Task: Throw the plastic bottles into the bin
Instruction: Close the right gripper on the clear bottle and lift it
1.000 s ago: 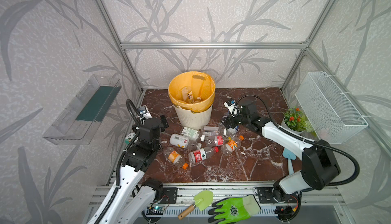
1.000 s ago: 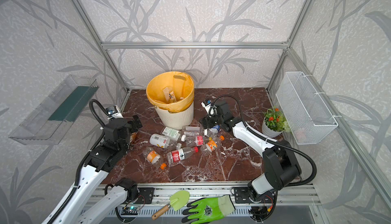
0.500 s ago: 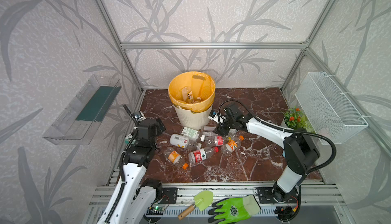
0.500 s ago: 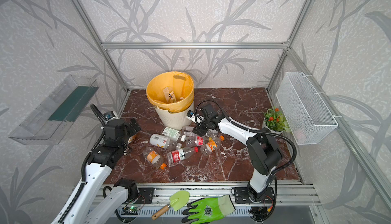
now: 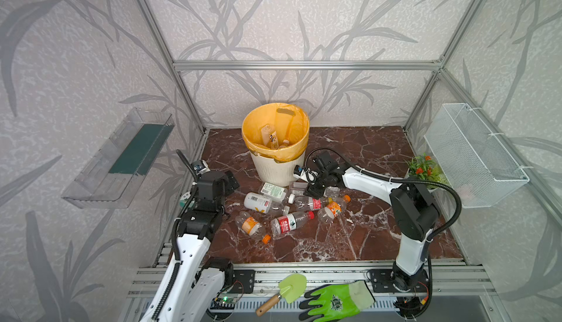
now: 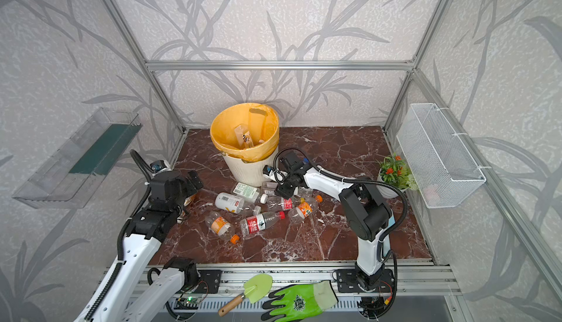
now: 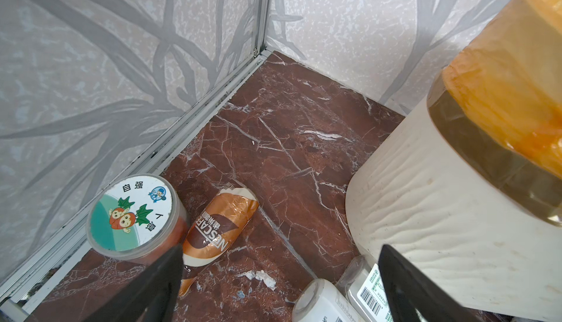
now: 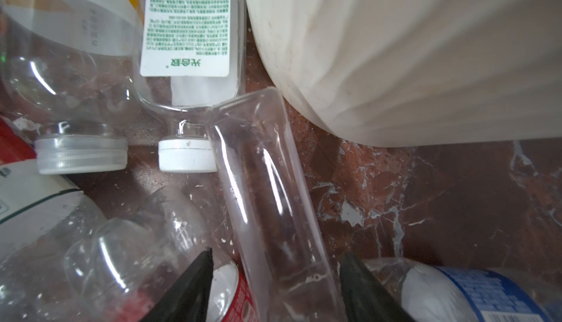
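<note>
- Since a second ago the right arm has swung in from the far side of the pile to the foot of the bin (image 5: 275, 170), and its pincer has narrowed; the left arm has drawn back a little from the pile.
- Right pincer (image 8: 276, 252) is low, just in front of the bin, partly spread, with one finger on either side of a clear unlabelled bottle (image 8: 267, 183). A gap shows between one finger and the bottle's side, so it is not pinching.
- That clear bottle lies flat on the marble bench (image 5: 365, 229), its far end touching the bin's wall.
- Left pincer (image 7: 281, 249) is spread wide and empty, left of the bin and above the bench.
- Just beside it, left of the bin against the side wall, stand a jar with a cartoon lid (image 7: 133, 217) and a lying brown coffee bottle (image 7: 216, 229), touching each other.
- In front of the bin lie the other plastic bottles: a green-print one (image 5: 272, 190), a white one (image 5: 258, 203), two red-label ones (image 5: 289, 223) and two orange-label ones (image 5: 252, 226).
- A few bottles (image 5: 270, 136) are inside the bin.
</note>
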Available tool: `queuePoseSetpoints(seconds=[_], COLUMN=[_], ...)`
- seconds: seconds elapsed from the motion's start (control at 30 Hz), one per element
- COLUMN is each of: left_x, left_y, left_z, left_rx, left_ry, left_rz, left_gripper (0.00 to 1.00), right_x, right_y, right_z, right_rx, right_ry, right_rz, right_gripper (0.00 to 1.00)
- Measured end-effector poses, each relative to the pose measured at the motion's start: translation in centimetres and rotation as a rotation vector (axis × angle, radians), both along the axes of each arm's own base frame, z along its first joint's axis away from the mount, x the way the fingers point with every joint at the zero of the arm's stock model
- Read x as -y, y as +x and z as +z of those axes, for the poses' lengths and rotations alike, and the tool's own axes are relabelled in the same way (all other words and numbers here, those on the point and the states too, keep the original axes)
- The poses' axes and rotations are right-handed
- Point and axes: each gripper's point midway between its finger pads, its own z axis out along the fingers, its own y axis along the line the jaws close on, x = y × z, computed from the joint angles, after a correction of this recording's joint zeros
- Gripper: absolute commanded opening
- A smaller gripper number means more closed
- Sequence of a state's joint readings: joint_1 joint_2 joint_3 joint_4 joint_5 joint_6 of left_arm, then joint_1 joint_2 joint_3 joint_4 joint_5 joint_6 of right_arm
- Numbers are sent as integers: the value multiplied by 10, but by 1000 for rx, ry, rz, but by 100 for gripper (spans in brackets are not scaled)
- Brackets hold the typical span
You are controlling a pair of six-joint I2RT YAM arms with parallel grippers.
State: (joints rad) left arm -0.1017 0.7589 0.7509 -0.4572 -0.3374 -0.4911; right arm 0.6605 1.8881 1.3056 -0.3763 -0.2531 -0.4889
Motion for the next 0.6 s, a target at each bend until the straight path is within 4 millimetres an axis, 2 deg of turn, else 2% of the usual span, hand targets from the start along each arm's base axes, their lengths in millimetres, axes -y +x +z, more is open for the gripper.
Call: queuePoseSetpoints(seconds=[0.5,0.6], left_x=[2,2], left_y=[0,0], left_z=[-2,-3], left_rx=[-8,-11], left_ry=[-10,-12], left_rz=[-14,-16], left_gripper=[99,99], right_x=[-2,-1], right_y=[6,6], right_z=[-16,-18], right_rx=[-20,-23], right_ry=[-70,-80], right_rz=[25,29], right_gripper=[66,61])
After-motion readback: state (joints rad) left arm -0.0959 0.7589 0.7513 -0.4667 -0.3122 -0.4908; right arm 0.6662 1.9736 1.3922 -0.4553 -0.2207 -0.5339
